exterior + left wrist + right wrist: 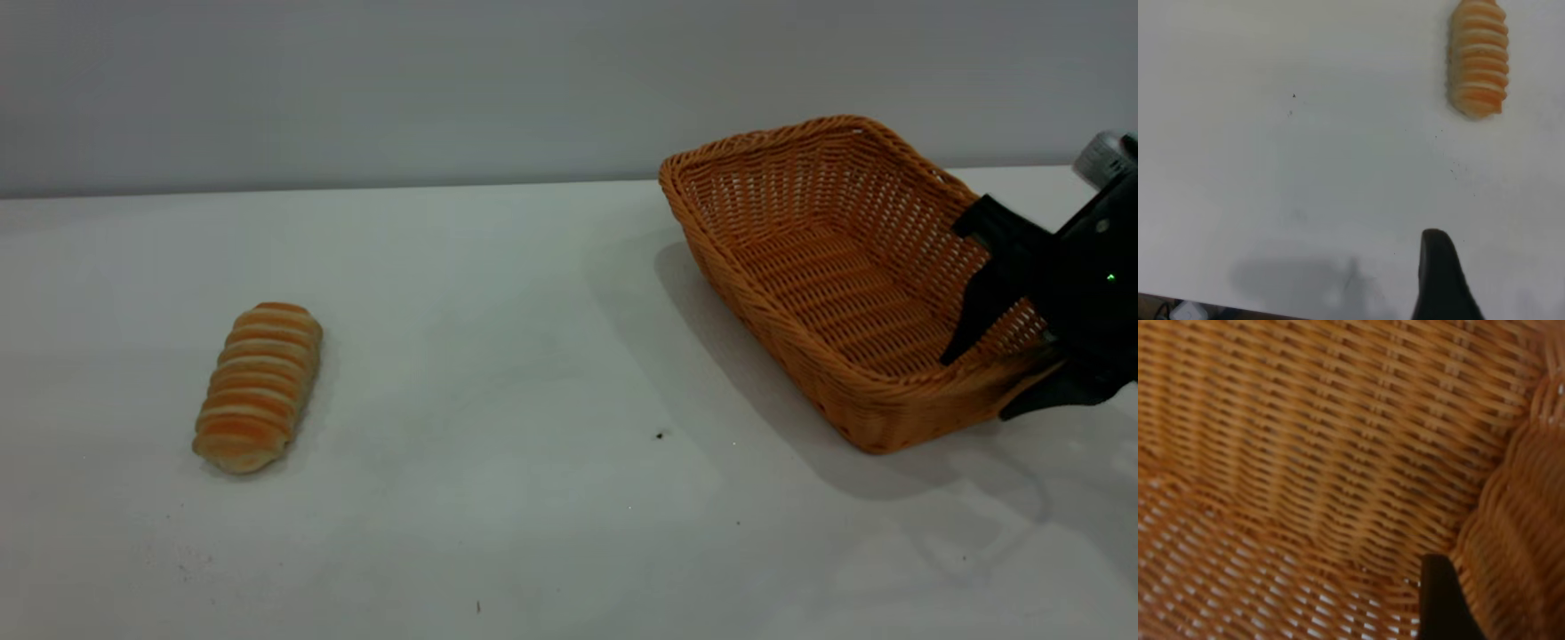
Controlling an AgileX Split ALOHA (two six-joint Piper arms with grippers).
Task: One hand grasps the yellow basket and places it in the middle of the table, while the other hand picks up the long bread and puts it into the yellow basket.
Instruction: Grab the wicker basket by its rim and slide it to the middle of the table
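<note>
Clamping the yellow basket (827,267) rim, right gripper (1000,378) tilts it off the surface (498,373); long bread (259,386) lies apart; left gripper (1441,280) open.

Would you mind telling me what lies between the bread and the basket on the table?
Only bare white table with a few dark specks separates the bread from the basket, as the exterior view shows.
</note>
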